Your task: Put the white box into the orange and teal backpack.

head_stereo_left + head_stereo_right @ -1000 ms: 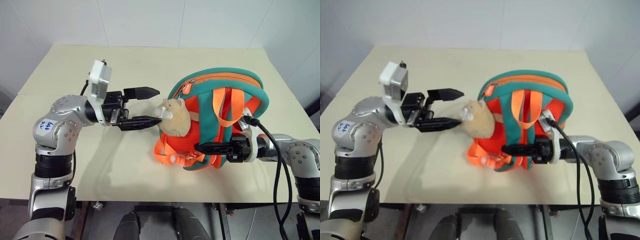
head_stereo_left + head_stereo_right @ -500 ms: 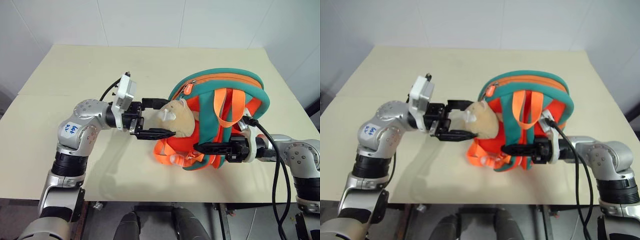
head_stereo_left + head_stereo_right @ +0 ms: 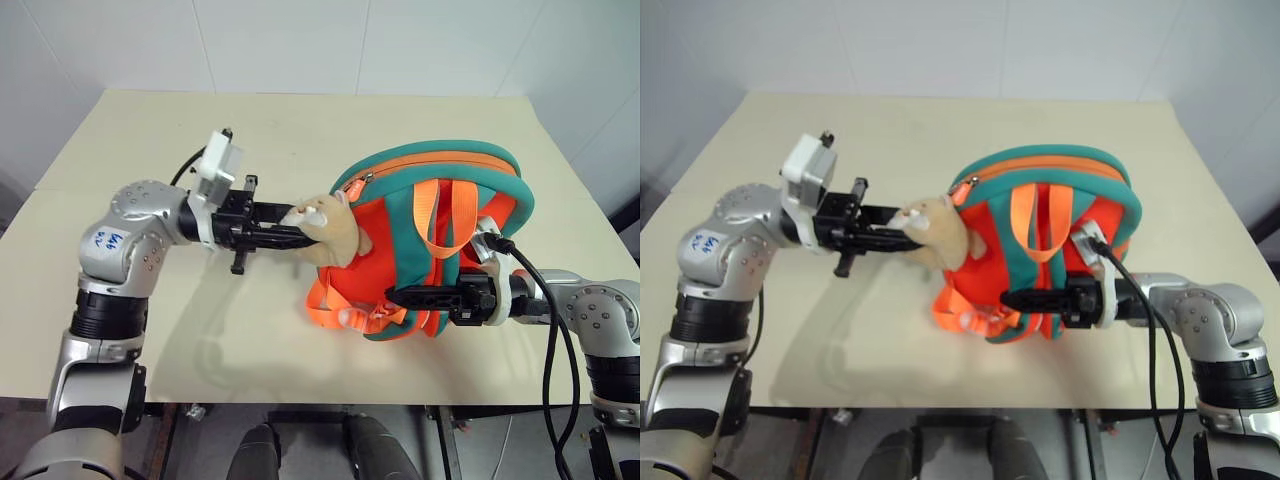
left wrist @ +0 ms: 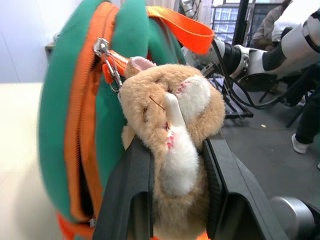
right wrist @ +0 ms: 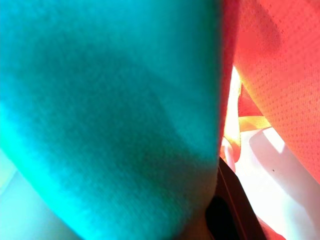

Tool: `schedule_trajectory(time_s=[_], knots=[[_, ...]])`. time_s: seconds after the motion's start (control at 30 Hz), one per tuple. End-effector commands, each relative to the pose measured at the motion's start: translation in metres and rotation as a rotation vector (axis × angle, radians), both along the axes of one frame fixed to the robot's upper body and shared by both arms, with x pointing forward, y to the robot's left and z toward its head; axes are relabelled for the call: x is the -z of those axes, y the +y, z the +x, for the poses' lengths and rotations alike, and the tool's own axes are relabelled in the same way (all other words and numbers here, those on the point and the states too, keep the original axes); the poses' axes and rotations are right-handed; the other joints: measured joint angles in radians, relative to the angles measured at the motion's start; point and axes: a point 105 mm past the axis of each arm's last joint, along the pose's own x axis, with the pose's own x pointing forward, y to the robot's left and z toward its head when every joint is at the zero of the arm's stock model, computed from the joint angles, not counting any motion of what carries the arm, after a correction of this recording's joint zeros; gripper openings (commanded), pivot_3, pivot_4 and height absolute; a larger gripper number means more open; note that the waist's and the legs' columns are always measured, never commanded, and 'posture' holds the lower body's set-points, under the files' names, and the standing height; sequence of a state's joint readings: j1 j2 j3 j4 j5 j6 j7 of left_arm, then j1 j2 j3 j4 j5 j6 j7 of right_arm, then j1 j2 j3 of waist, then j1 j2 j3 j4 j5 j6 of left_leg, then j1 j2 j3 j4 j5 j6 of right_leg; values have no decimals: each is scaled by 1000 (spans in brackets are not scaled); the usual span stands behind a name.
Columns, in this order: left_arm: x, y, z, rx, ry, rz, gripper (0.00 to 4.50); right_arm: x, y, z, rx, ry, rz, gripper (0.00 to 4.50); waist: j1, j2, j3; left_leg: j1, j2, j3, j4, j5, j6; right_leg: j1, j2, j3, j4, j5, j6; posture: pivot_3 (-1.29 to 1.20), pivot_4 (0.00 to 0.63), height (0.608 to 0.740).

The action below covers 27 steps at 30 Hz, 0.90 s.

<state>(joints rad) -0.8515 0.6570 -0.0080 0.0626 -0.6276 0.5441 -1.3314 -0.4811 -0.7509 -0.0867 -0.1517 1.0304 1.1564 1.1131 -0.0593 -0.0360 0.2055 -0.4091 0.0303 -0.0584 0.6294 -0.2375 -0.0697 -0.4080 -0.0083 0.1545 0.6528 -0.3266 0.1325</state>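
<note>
The orange and teal backpack (image 3: 395, 235) stands on the table with its straps facing me, and its zipper (image 4: 80, 125) is partly open along the top edge. A beige plush charm (image 3: 328, 228) hangs from the zipper pull (image 4: 102, 50). My left gripper (image 3: 298, 232) points right and is shut on this plush, whose body is squeezed between the two black fingers (image 4: 131, 190). My right gripper (image 3: 402, 296) points left at the bag's lower front and is shut on a teal strap (image 5: 110, 110). The white box is out of view.
The beige table (image 3: 150, 120) has free room to the left of and behind the backpack. Loose orange strap loops (image 3: 325, 300) lie at the bag's lower left. A white wall stands behind the table. A person's legs (image 4: 307, 115) show in the left wrist view.
My left gripper went from open beside the plush to shut on it. The plush still rests against the bag. The right gripper has stayed put.
</note>
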Motion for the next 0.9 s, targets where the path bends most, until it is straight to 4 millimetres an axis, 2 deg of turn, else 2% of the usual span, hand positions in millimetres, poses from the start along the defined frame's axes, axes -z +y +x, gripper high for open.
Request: schedule_trajectory(time_s=[0.03,0.2,0.3,0.47,0.53,0.6,0.67,0.8,0.9], knots=[[-12,24,13,-88,-5,28,794,-9,-1,-3,-7,-37,26,124,-3,0,0,0,0,0,0,0,0,0,0,0,0,0,0,0,150,740],[-5,44,40,-206,32,17,794,-8,-1,-5,-2,-34,31,124,-5,0,0,1,0,0,-1,0,0,0,0,0,0,0,-1,0,150,740],[3,48,51,-235,63,11,794,-7,-1,-7,6,-30,35,124,-1,0,0,0,0,0,-1,0,0,0,0,0,0,0,-1,0,150,740],[31,45,62,-239,174,63,794,-7,-1,-10,17,-28,44,124,0,0,0,0,0,0,-1,0,0,0,0,0,0,0,-1,0,150,740],[49,44,65,-245,205,129,794,-6,-1,-11,21,-27,45,124,0,0,0,0,0,0,-1,0,0,0,0,0,0,0,-1,0,150,740],[98,38,60,-210,245,313,794,-12,1,-11,27,-31,83,124,0,0,0,0,0,0,-2,0,0,-1,0,0,0,0,-1,0,150,740],[122,32,54,-164,264,383,794,-18,4,-11,27,-38,111,124,0,0,0,1,0,1,-2,0,0,0,0,1,0,0,-1,0,150,740],[145,15,55,-156,279,367,794,-18,6,-12,31,-33,117,124,4,0,0,0,0,0,-1,0,0,0,0,0,1,0,-1,0,150,740],[151,2,50,-114,210,374,794,-16,8,-11,49,-46,108,124,13,0,0,1,0,-1,0,0,0,1,-1,0,0,0,-1,0,150,740]])
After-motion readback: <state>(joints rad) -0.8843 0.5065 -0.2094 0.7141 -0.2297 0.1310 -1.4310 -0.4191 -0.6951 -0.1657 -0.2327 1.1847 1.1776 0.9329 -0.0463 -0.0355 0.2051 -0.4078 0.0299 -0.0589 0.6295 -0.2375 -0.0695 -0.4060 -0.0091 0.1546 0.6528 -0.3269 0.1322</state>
